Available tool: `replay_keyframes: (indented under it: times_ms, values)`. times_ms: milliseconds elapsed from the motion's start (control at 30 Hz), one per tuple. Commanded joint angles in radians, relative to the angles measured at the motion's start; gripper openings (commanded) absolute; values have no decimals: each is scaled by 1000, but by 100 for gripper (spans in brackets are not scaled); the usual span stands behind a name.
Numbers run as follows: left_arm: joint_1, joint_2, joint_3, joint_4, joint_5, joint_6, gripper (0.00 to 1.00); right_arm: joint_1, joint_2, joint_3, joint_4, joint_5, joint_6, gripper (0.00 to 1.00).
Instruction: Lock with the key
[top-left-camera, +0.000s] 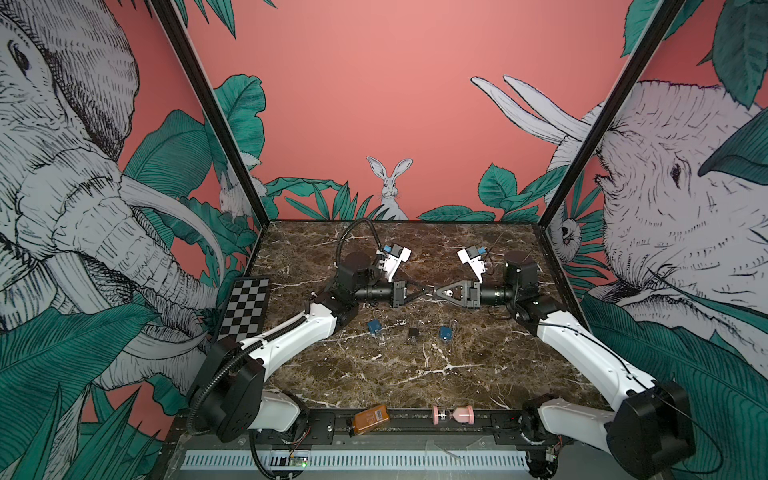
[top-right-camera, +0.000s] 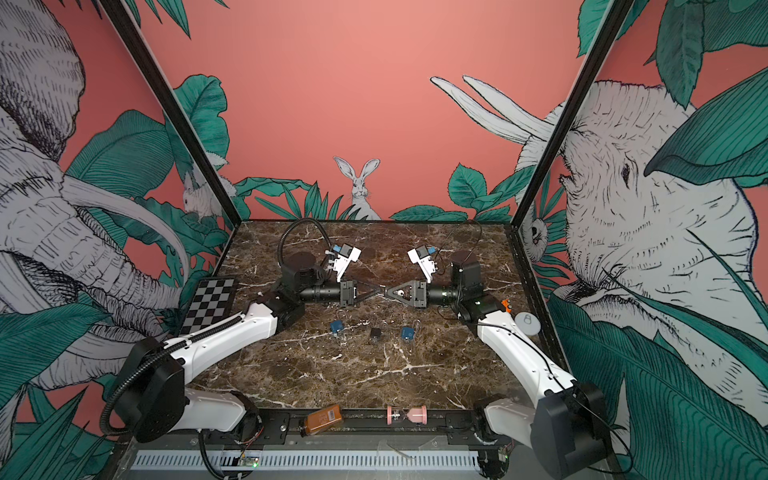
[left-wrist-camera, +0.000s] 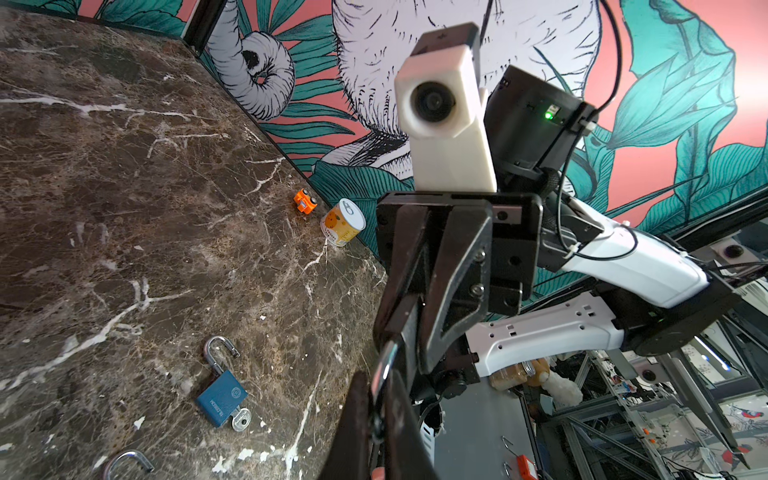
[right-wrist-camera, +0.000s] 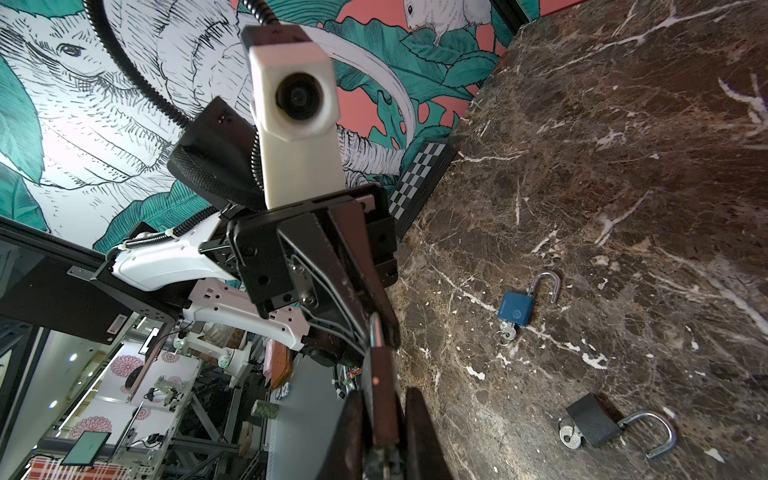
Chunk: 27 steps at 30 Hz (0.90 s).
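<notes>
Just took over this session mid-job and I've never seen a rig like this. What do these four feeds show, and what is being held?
These are two robot arms on a marble table, each ending in a two-finger gripper. Both top views come from one camera head in front, looking down on everything. The other two pictures come from a camera on each wrist, so each mainly shows the opposite arm. The left gripper and right gripper meet tip to tip above the table, both shut on a small piece with a silver end; lock or key, it is too hidden to tell. On the table lie a blue padlock, a black padlock and a second blue padlock, all with shackles open and keys inserted. A can stands by the right wall.
</notes>
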<state>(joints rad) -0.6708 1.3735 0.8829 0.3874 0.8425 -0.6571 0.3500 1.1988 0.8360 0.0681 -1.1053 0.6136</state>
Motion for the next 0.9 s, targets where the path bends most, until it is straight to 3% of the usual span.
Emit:
replay_keyframes:
  times_ms: [0,333,500,667,733,867]
  values:
    - [-133,-10,60,126,193,21,0,27,61,15,92,145,39,0]
    - [-142,-8,61,134,201,21,0,64,117,42,88,159,22,0]
    - [-109,-28,33,75,54,45,0,52,96,21,52,207,16,0]
    - [-37,17,6,193,27,-89,0,16,64,-64,220,154,133,1]
    - [12,34,-21,279,14,-158,0,6,48,-89,276,142,168,9]
    - [20,57,-25,315,23,-187,0,3,22,-105,278,142,164,16]
